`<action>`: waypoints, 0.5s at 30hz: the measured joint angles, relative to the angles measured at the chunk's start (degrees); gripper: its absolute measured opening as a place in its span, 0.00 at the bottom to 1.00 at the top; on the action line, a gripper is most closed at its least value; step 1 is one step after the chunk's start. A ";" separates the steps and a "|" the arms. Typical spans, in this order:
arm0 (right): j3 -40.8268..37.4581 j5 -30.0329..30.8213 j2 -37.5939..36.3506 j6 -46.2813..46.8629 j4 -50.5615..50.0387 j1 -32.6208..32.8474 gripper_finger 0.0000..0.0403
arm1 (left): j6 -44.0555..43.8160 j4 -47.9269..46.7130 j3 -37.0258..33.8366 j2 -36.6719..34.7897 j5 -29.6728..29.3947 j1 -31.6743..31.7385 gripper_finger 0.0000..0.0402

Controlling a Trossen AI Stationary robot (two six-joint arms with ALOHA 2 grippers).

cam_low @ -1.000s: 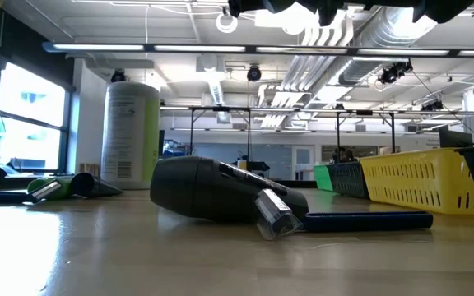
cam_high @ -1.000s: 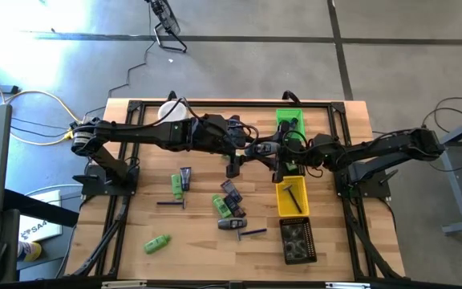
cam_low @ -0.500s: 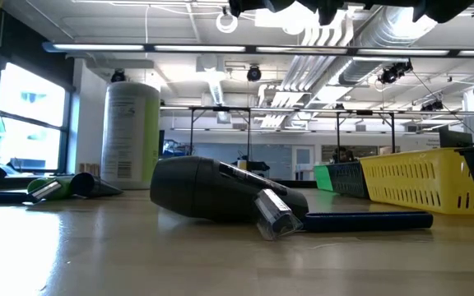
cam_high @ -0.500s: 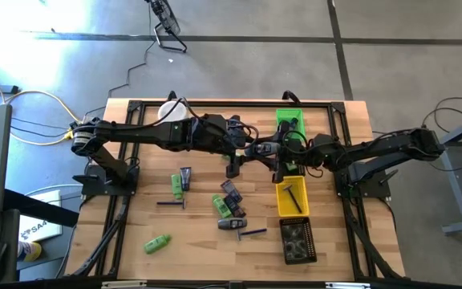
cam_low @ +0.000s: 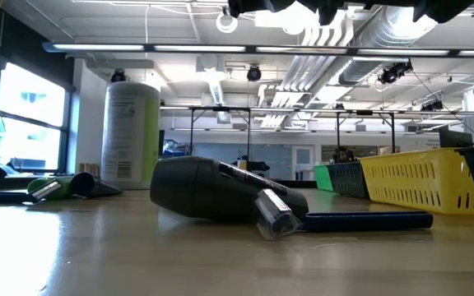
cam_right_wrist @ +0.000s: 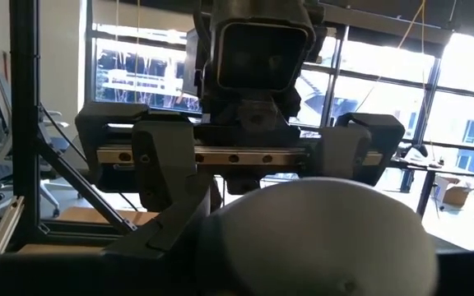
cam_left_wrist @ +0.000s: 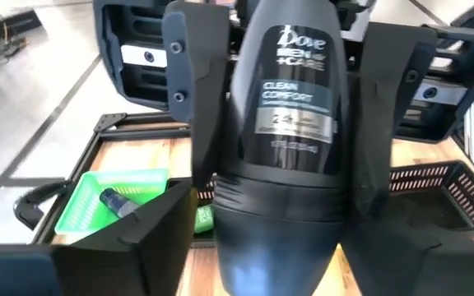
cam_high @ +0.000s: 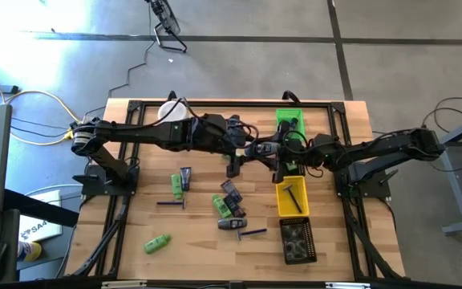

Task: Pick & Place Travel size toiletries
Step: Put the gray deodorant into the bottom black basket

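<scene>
High view: the tabletop (cam_high: 135, 168) carries a canister w/ white lid (cam_high: 172, 111) at the far side, under the left arm. On the right side stand a green bin (cam_high: 289, 122), a yellow bin (cam_high: 293, 207) and a black bin (cam_high: 297, 241) in one row. Loose toiletries lie in the middle: green bottles (cam_high: 157, 243), tubes (cam_high: 229, 199), a thin blue stick (cam_high: 253, 232). Left gripper (cam_high: 247, 151) and right gripper (cam_high: 274, 152) meet nose to nose above the tabletop, just beside the green bin, w/ a dark deodorant (cam_high: 261, 149) between them.

Low view: the canister stands upright at left, a dark grey item (cam_low: 212, 191) lies in front, the blue stick beside it, the bins at right.

Left wrist view: the deodorant is dark grey, w/ white "Dove" print, black end toward this camera. The right gripper's fingers (cam_left_wrist: 200, 90) press on both its sides, so it has hold of it. If the left gripper grips or is loose, I cannot tell. Green bin below holds one small item (cam_left_wrist: 118, 201).

Right wrist view: only the deodorant's rounded grey end shows, the left gripper directly behind it.
</scene>
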 joint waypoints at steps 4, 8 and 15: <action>0.00 -0.15 0.00 0.02 0.00 0.02 0.50 | -1.31 -0.03 0.00 0.00 -0.26 0.04 0.78; -0.01 -0.32 0.00 0.02 -0.04 0.04 0.52 | -1.11 -0.24 0.00 0.00 -0.36 0.04 0.88; -0.01 -0.25 0.00 0.02 -0.04 0.04 0.50 | -1.14 -0.34 0.00 0.00 -0.32 0.04 0.92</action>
